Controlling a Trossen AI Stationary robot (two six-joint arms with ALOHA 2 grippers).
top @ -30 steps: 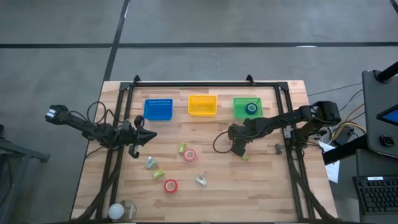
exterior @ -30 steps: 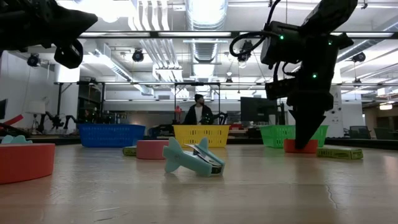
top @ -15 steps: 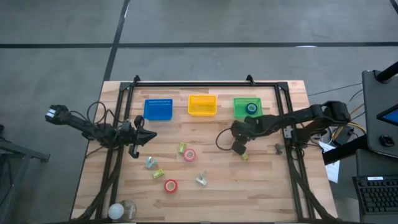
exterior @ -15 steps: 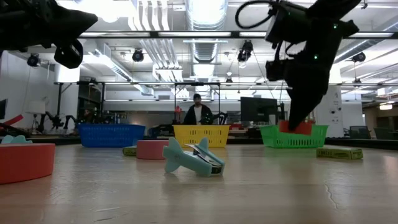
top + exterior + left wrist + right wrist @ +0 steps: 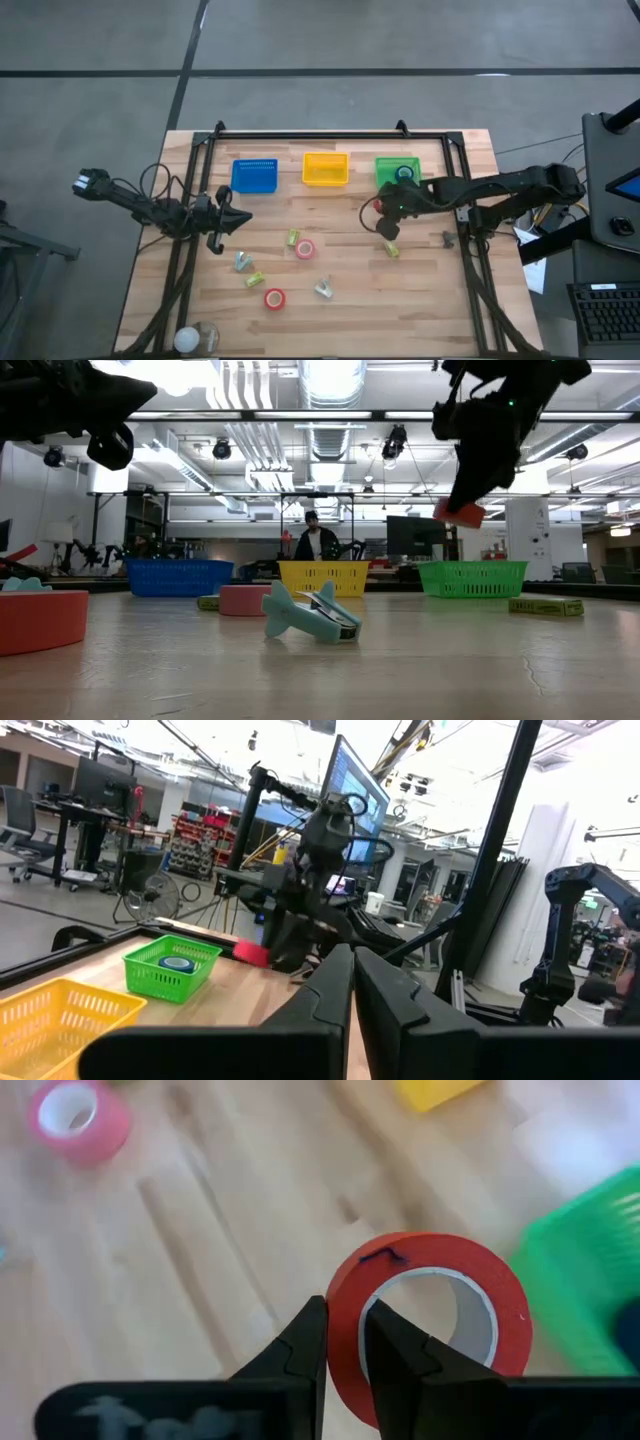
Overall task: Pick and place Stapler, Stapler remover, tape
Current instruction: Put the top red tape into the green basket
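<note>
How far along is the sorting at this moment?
Done: the green tray already holds one roll. In hand: the right claw grips a red tape roll, lifted near that tray. Left: two tape rolls and several small items on the table. The left claw waits.

One camera hangs overhead and looks straight down on the whole table point(image 5: 330, 270); another sits at tabletop level, facing the room behind. Each wrist camera peers past its own fingers (close-up), and all share the green basket point(image 5: 397, 172).
</note>
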